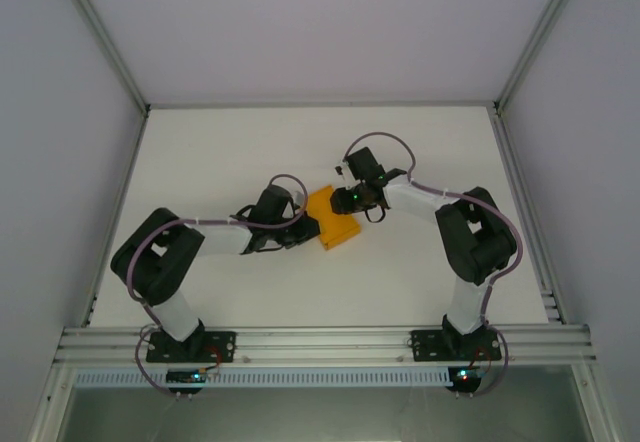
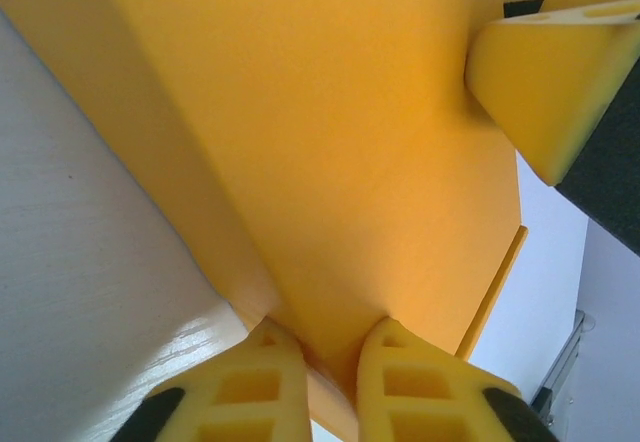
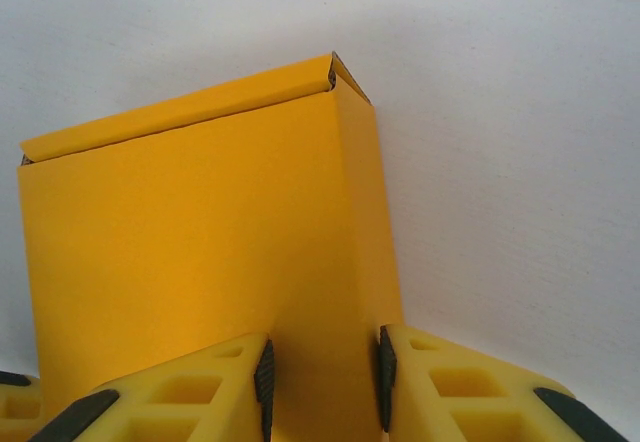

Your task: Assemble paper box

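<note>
The paper box [image 1: 333, 222], orange-yellow card folded into a small rectangular shape, lies on the white table [image 1: 230, 152] just right of the middle of the overhead picture, set at a slant. Both arms reach in to it from either side. The left gripper [image 1: 306, 229] meets its lower left edge and the right gripper [image 1: 352, 202] meets its upper right end. In the left wrist view the left gripper [image 2: 330, 372] sits at the bottom centre of the frame. Its two yellow fingers [image 2: 250, 392] are nearly closed and press against the box's edge, without grasping it. A broad orange panel [image 2: 330, 142] spreads up across most of that frame, and the pale table surface shows at the lower left. A yellow fingertip of the other arm [image 2: 530, 82] presses against the panel at the upper right. In the right wrist view the right gripper [image 3: 322, 387] is at the bottom of the frame, its dark pads [image 3: 265, 377] clamped on either side of the box's near end, so it is grasping the box. From there the box [image 3: 190, 252] rises toward the upper left as a closed block. Its top edge is folded over, and a small gap shows at the upper right corner.
</note>
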{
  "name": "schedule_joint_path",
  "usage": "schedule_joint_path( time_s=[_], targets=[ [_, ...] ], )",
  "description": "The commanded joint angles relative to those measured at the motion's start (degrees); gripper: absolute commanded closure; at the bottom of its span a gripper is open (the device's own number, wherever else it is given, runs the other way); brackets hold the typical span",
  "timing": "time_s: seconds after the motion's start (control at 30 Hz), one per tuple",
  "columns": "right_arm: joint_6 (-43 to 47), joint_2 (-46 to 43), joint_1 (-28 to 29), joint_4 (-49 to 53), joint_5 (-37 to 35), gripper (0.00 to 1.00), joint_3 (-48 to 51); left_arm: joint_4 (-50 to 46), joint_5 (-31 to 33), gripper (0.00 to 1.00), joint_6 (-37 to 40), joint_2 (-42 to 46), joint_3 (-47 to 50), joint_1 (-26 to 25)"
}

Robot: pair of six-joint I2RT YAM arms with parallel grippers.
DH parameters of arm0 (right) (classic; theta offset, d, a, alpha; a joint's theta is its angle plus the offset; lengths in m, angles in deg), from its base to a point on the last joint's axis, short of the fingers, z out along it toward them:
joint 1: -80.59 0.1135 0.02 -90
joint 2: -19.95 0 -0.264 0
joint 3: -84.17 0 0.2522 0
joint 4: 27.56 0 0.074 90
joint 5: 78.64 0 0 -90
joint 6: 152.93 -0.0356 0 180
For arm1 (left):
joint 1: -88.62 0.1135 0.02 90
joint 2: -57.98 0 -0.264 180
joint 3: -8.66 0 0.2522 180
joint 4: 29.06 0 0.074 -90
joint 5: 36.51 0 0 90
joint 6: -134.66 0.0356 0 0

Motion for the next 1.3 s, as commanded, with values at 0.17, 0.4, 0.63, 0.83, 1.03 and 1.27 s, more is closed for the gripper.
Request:
schedule_joint_path(
  time_s=[0.17,0.4,0.63,0.83,1.03,1.27],
  targets=[
    [3.43,2.15,0.43,8.03,0.81,0.56,-5.41,-6.59,5.75,0.61,5.21,-0.04,-1.44,-1.44],
    [7.42,1.19,-0.96,10.17,3.07,0.44,-13.18,-11.6,9.77,0.35,11.11,7.02,-3.37,-1.71],
    [11.48,-4.05,-1.16,14.33,0.58,0.22,-18.45,-20.67,16.53,0.0,17.33,19.36,-5.18,-1.84],
    [11.67,-20.58,-4.8,6.65,-7.24,0.01,-3.65,-30.88,37.08,0.0,25.71,33.41,-5.55,4.2],
    [9.12,-41.31,-17.26,-5.56,-9.7,0.01,22.61,-19.78,44.46,0.0,33.83,38.56,4.85,20.68],
    [10.73,-47.5,-30.36,-35.41,-11.42,0.01,47.26,-1.49,36.29,0.01,37.92,28.99,11.64,37.15]
  ],
)
